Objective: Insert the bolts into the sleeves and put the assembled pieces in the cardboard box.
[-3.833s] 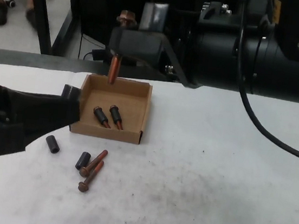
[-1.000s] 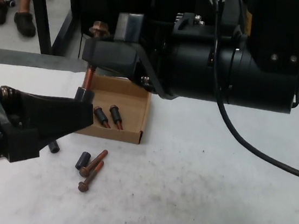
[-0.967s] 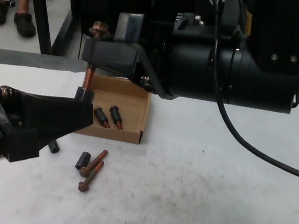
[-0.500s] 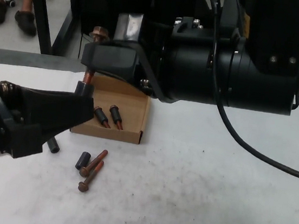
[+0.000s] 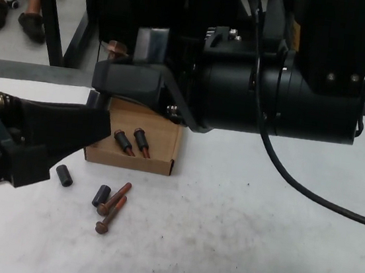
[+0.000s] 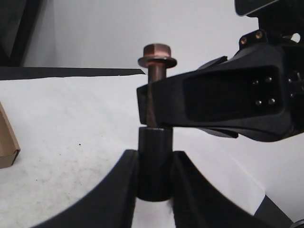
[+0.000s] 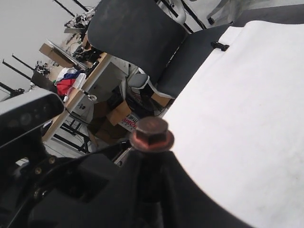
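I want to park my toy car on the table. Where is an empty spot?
The white bench right of the cardboard box is bare. It is crowded in front of the box, where two loose bolts and two sleeves lie, and by its left side, where the left gripper and right gripper meet.

The high camera looks forward and down over the table (image 5: 237, 236) from behind; each wrist camera sits close behind its fingers (image 6: 111, 190), both sharing the bolt (image 6: 156, 52).
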